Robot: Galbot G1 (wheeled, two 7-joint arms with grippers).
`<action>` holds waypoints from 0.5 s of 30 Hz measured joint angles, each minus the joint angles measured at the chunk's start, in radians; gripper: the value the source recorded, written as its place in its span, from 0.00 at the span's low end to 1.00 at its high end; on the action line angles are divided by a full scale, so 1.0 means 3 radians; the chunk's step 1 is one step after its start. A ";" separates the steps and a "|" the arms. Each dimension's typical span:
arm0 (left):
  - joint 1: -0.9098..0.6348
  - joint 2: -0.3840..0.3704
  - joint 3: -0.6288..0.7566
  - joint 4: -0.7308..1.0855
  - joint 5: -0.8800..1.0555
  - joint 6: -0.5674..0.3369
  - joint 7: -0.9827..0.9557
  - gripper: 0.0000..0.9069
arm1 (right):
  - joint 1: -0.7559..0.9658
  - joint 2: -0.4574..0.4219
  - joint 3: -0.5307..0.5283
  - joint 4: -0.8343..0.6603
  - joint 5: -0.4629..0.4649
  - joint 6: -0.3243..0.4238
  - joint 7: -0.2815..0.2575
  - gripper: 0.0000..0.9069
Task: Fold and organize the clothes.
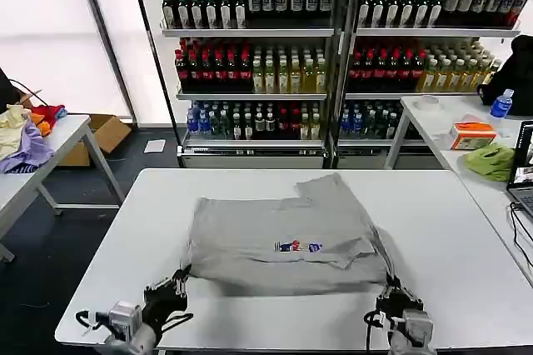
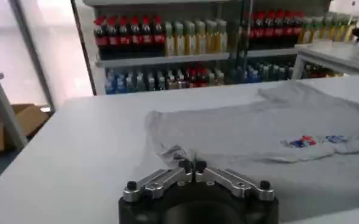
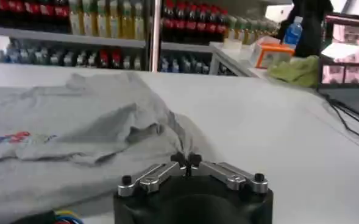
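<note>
A light grey T-shirt (image 1: 283, 234) lies partly folded on the white table (image 1: 466, 230), its small multicolour print (image 1: 298, 247) facing up and one sleeve reaching toward the far side. My left gripper (image 1: 169, 290) is at the shirt's near left corner, shut on the hem (image 2: 178, 152). My right gripper (image 1: 395, 297) is at the near right corner, shut on a pinch of the same shirt (image 3: 180, 137). In the left wrist view the left gripper (image 2: 192, 165) has the cloth (image 2: 240, 131) running away from its tips. The right wrist view shows the same for the right gripper (image 3: 186, 161).
Shelves of bottles (image 1: 333, 55) stand behind the table. A side table at the right holds a lime-green cloth (image 1: 491, 161), an orange box (image 1: 471, 134) and a laptop (image 1: 525, 167). Coloured fabrics (image 1: 25, 134) lie on a table at the left, near a cardboard box (image 1: 104, 134).
</note>
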 measured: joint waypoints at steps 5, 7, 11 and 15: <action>0.0324 -0.0050 -0.0002 -0.0088 0.0075 -0.0047 -0.0020 0.01 | -0.0195 -0.0043 0.0003 0.0004 -0.0020 0.0047 0.0050 0.00; 0.0431 -0.0076 -0.0006 -0.0104 0.0109 -0.0063 -0.0029 0.01 | -0.0260 -0.0057 0.0004 0.0004 -0.0028 0.0065 0.0068 0.00; 0.0626 -0.0115 -0.0014 -0.0136 0.0176 -0.0106 -0.0031 0.01 | -0.0352 -0.0075 0.0001 0.0000 -0.0048 0.0094 0.0095 0.00; 0.0757 -0.0141 -0.0008 -0.0137 0.0226 -0.0141 -0.0031 0.01 | -0.0410 -0.0083 0.0011 -0.0025 -0.0055 0.0109 0.0118 0.46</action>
